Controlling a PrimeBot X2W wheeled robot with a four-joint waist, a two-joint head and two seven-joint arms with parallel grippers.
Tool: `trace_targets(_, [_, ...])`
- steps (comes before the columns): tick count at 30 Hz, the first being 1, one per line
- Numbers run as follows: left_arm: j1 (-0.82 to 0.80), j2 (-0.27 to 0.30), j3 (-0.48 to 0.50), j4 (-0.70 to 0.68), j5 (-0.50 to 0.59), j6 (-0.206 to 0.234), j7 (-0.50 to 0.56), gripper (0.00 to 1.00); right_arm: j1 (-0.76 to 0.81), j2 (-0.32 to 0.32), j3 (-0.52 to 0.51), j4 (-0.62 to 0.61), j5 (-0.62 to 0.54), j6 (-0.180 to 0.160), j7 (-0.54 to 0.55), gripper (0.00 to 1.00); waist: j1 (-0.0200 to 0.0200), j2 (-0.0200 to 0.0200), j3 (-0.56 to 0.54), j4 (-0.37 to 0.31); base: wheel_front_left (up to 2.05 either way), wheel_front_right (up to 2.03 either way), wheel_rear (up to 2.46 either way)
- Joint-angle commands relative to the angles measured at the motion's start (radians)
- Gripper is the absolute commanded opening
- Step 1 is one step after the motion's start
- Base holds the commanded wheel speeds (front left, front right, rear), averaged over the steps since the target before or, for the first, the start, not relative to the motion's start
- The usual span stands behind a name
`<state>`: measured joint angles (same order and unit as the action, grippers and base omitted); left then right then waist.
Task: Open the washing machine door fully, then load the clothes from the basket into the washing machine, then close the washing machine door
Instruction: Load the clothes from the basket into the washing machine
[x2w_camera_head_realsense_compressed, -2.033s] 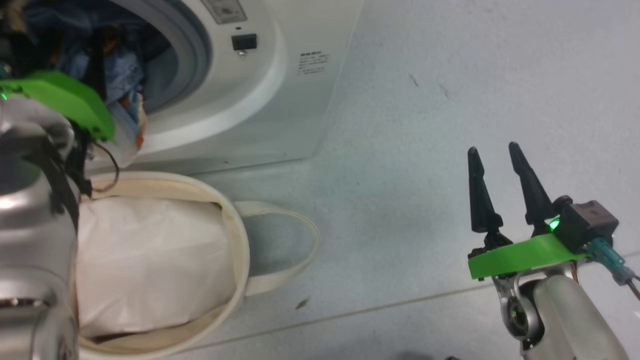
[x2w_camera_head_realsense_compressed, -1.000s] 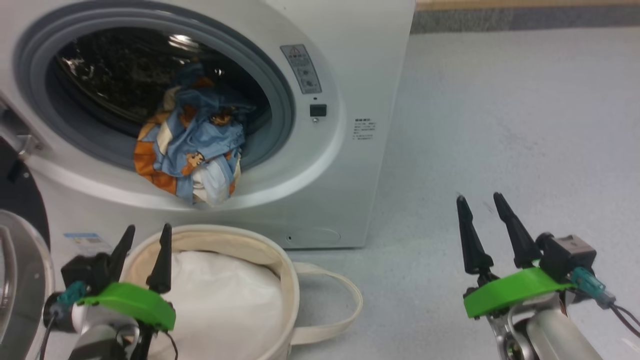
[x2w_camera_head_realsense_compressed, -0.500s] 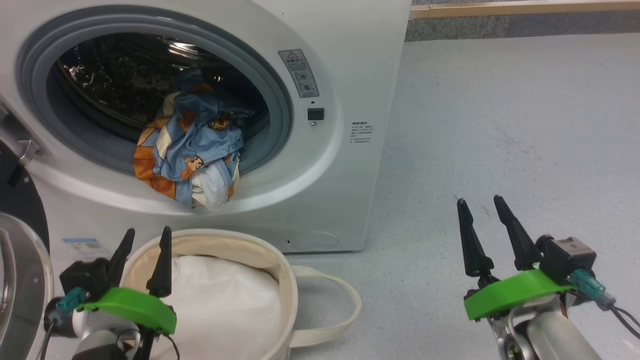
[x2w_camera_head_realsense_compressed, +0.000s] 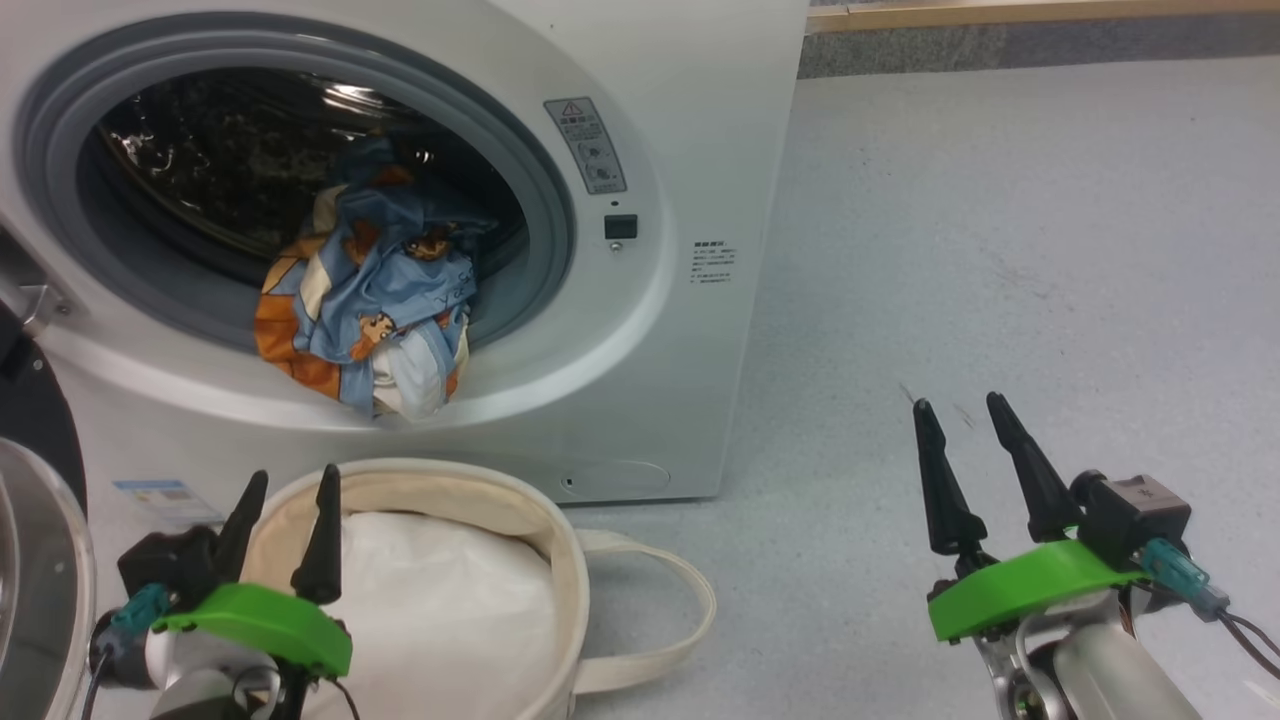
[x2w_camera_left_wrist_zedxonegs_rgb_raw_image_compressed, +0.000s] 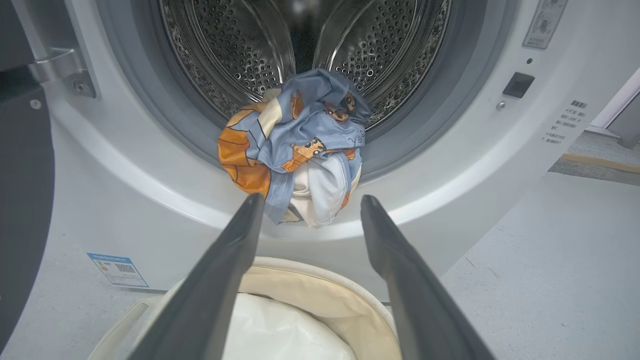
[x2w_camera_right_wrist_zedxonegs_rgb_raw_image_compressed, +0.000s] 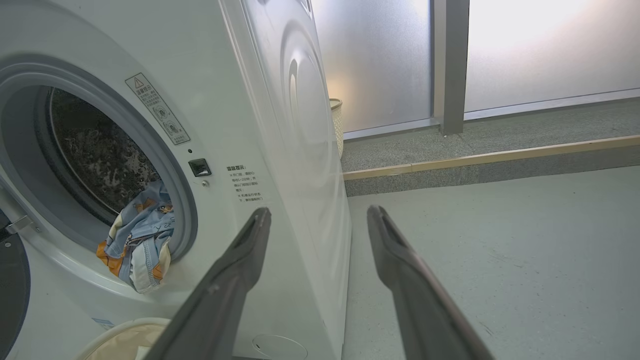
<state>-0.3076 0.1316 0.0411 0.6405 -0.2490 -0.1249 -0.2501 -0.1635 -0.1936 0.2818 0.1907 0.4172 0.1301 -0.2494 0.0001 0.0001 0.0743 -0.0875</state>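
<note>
**Left arm out of the drum, clothes resting on the lip**

Head view: two seconds back the left arm was reaching into the mouth of the washing machine (x2w_camera_head_realsense_compressed: 690, 120). Now the left gripper (x2w_camera_head_realsense_compressed: 295, 476) hangs at the near-left rim of the basket (x2w_camera_head_realsense_compressed: 450, 480), fingers spread wide and empty. The camera has lifted as well, so the wider framing is its own move. The clothes (x2w_camera_head_realsense_compressed: 375, 290) lie bunched at the lower front edge of the opening, with a fold spilling over the grey gasket (x2w_camera_head_realsense_compressed: 545, 200). The basket stands on the floor (x2w_camera_head_realsense_compressed: 1000, 220) against the machine's front bottom edge, and what shows in it is a plain white pad (x2w_camera_head_realsense_compressed: 440, 610). The right gripper (x2w_camera_head_realsense_compressed: 955, 402) stands wide and empty well to the right, as before. The washing machine door (x2w_camera_head_realsense_compressed: 45, 440) is swung out at the left. Loading isn't done: the clothes still need pushing in before closing, or that overhanging fold may get pinched.

A warning sticker (x2w_camera_head_realsense_compressed: 585, 145) with a red triangle, a block of small print (x2w_camera_head_realsense_compressed: 711, 262) and a blue label (x2w_camera_head_realsense_compressed: 165, 498) at the lower left corner are all illegible.

Left wrist view: the parted fingers frame the clothes with nothing between them, and the perforated drum (x2w_camera_left_wrist_zedxonegs_rgb_raw_image_compressed: 220, 55) lies behind. The blue label carries what looks like a square code.

Right wrist view: the spread fingers point past the machine's right front corner. The print looks like Chinese characters, too small to read.
</note>
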Motion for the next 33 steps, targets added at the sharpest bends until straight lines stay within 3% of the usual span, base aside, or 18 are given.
trace_targets(1, [-0.028, 0.022, 0.034, -0.022, -0.006, -0.006, -0.012, 1.0, -0.023, -0.007, 0.019, -0.027, 0.006, 0.001, -0.012, 1.0, -0.0001, -0.0001, 0.004, -0.003, 0.0, 0.0, 0.0])
trace_targets(13, [-0.179, 0.029, 0.019, 0.146, -0.083, -0.006, -0.012, 1.0, -0.057, -0.01, 0.018, -0.042, -0.009, 0.001, -0.012, 1.0, -0.0001, -0.0001, 0.099, -0.056, 0.0, 0.0, 0.0])
trace_targets(23, [-0.391, 0.087, -0.005, 0.282, -0.122, -0.006, -0.012, 1.0, -0.086, 0.0, -0.007, -0.075, -0.034, 0.001, -0.012, 1.0, -0.0001, -0.0001, 0.222, -0.117, 0.0, 0.0, 0.0])
trace_targets(33, [-0.516, 0.133, -0.035, 0.371, -0.027, 0.01, -0.012, 1.0, -0.104, 0.023, -0.024, -0.105, -0.056, 0.001, -0.012, 1.0, -0.0001, -0.0001, 0.32, -0.164, 0.0, 0.0, 0.0])
